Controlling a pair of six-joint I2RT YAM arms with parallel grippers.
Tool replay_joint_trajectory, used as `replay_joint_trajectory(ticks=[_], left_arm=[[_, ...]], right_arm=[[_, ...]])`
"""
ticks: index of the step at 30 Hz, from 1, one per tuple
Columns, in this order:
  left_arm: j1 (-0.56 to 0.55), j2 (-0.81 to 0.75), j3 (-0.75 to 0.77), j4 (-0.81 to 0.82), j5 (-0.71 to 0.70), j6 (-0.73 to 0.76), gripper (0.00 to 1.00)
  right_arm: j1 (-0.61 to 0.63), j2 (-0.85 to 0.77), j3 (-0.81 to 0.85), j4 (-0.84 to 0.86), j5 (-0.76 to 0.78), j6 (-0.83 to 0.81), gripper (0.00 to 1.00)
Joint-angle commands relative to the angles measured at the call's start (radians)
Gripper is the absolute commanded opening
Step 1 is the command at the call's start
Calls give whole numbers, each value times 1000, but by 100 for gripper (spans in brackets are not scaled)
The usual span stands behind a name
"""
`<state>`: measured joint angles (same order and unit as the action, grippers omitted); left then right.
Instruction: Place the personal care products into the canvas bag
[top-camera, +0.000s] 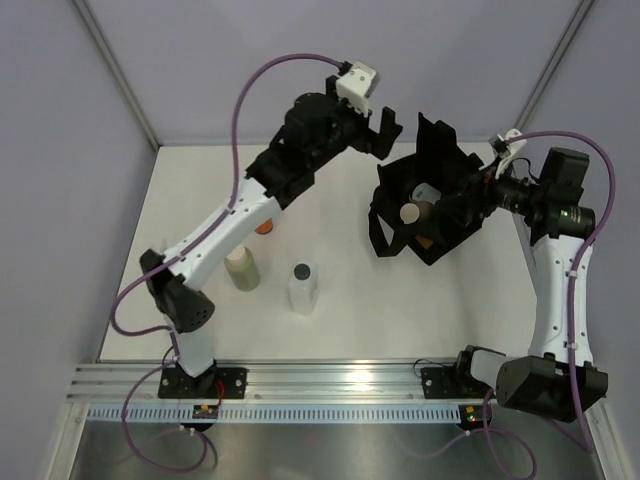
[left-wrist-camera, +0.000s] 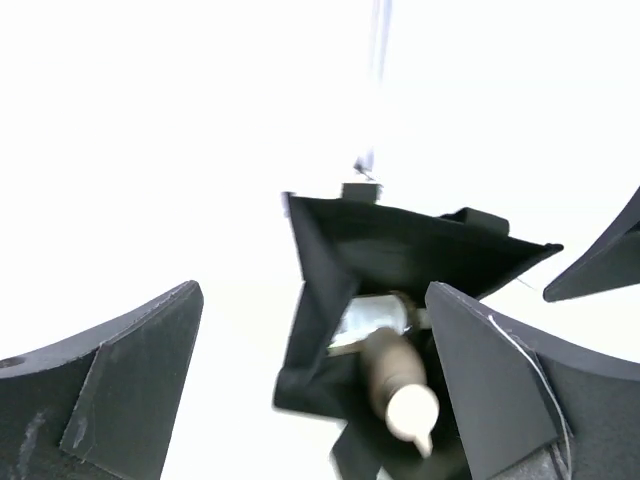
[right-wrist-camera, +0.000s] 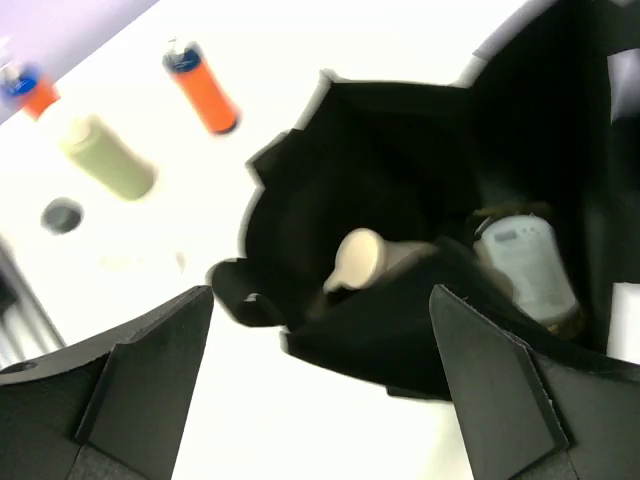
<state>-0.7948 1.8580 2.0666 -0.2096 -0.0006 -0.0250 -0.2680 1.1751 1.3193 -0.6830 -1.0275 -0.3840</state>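
Note:
The black canvas bag (top-camera: 438, 150) stands open at the back right. It also shows in the left wrist view (left-wrist-camera: 400, 250) and the right wrist view (right-wrist-camera: 380, 180). Inside lie a beige bottle (top-camera: 412, 212) with a cream cap and a clear bottle (top-camera: 428, 192); both show in the right wrist view, beige (right-wrist-camera: 365, 258) and clear (right-wrist-camera: 525, 260). On the table stand an olive-green bottle (top-camera: 243, 268), a white bottle with a black cap (top-camera: 303, 287) and an orange bottle (top-camera: 264, 227) half hidden under the left arm. My left gripper (top-camera: 385, 133) is open and empty above the bag's left rim. My right gripper (top-camera: 468, 200) is open at the bag's right side.
The right wrist view shows two orange bottles, one in the open (right-wrist-camera: 200, 85) and one at the frame's edge (right-wrist-camera: 30, 90), left of the bag. Purple-grey walls close the table on three sides. A metal rail (top-camera: 330, 385) runs along the near edge.

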Motion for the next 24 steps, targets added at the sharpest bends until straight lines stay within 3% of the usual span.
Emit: replay_joint_trajectory(ticks=[1,3,8,11,16,24], left_arm=[[23,-193,-168,-94,-68,-6,99],[34,-267,-261,-152,-87,5,99],[40,-555,-648,-174,-166,89,99],[42,-657,-785,-166,-211,115,99],[42,-825,-1031,-120,-286,140,99],[45,-919,-1166,-56,-387,145,99]], right_arm=[[192,17,142,-268,97,-300,99],[364,34,170,-290,310,-313,99],[570,44,124,-225,798,-289,99],[659,87,110,-211,1005,-305,100],[719,161,80,-174,1162,-325,99],[751,276,103,-204,1144,-268,76]])
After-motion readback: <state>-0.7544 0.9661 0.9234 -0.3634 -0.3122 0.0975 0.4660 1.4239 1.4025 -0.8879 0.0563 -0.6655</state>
